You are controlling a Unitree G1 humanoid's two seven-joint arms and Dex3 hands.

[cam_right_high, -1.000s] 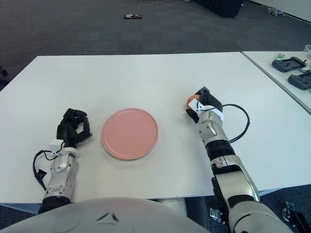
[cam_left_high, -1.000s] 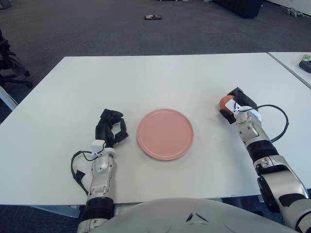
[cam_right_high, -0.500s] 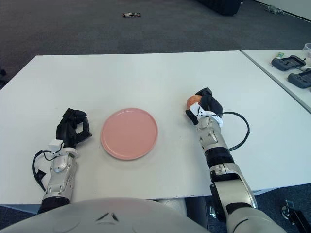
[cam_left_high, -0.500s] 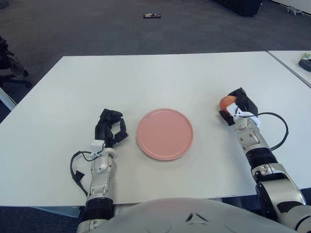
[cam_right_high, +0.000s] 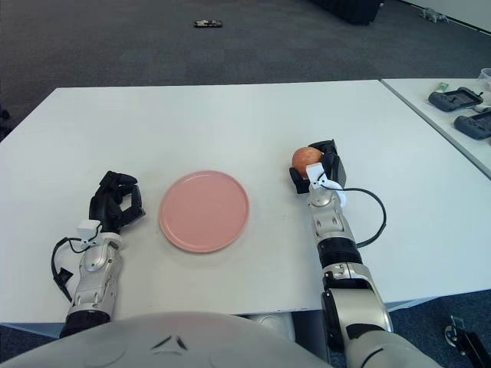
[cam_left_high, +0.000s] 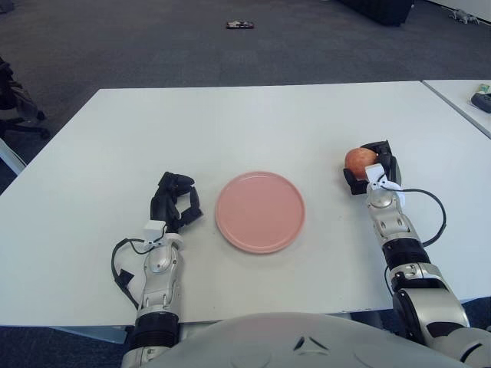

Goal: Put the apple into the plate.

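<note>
A red-orange apple (cam_left_high: 359, 159) is held in my right hand (cam_left_high: 370, 169), whose black fingers wrap around it, to the right of the plate; whether it touches the table I cannot tell. The round pink plate (cam_left_high: 260, 211) lies flat and bare near the middle of the white table (cam_left_high: 253, 123). About a hand's width of tabletop separates apple and plate. My left hand (cam_left_high: 175, 201) shows left of the plate, fingers curled with nothing in them.
A second white table (cam_right_high: 453, 123) stands at the right with dark devices (cam_right_high: 459, 100) on it. A small dark object (cam_left_high: 240, 26) lies on the carpet beyond the table. A black chair base (cam_left_high: 15, 107) shows at the far left.
My right hand has turned and shifted slightly with the apple, so more of the fruit now shows on its left side. The left hand and plate have not moved.
</note>
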